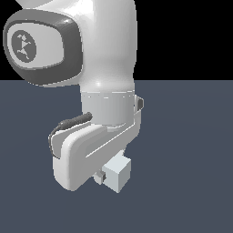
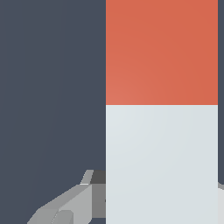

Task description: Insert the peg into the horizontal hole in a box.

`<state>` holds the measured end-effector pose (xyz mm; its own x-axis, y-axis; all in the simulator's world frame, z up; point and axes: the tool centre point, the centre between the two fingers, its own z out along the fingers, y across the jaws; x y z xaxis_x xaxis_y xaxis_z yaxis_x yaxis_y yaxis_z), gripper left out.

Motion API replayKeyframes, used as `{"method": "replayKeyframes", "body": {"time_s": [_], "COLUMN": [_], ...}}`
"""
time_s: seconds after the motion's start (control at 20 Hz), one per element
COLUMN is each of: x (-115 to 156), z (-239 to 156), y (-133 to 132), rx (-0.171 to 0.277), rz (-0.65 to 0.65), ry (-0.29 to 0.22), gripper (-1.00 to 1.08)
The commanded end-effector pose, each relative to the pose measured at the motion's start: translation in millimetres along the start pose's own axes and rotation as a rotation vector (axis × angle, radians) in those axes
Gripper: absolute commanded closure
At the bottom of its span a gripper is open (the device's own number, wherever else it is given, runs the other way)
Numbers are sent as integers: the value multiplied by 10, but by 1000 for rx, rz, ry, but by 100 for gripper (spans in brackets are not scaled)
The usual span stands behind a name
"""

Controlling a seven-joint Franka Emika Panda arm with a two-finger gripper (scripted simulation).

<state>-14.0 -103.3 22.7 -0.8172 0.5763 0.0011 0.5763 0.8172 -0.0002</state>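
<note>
In the wrist view, 1 peg (image 2: 162,109) fills much of the frame directly ahead of the camera, its white half nearer the gripper (image 2: 153,205) and its red-orange half farther out, so the long axis is seen to run straight away from the claw. 1 grey finger (image 2: 65,208) is seen at the side of the white half, and a sliver of a second appears at the opposite edge; the white end is judged to be clamped between them, though the contact itself is hidden by the peg. In the exterior view, only the white end of the peg (image 1: 117,175) is seen projecting below the hand, with 1 arm (image 1: 91,68) filling the upper frame above a dark floor (image 1: 191,159). 0 boxes and 0 holes are visible in either view, so the direction from the peg tip to the hole cannot be told. The coming move is judged to depend on the peg's long axis being laid level and lined up with the hole once the box is brought into sight.
</note>
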Motion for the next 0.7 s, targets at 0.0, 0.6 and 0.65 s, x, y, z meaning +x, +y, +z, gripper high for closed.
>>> {"method": "replayKeyframes", "body": {"time_s": [0.0, 0.6, 0.65], "x": [-6, 23, 35], "z": [3, -4, -6], "y": [-1, 23, 33], "rx": [0, 0, 0], "rz": [0, 7, 11], "ry": [-1, 0, 0], "gripper": [108, 108, 108]}}
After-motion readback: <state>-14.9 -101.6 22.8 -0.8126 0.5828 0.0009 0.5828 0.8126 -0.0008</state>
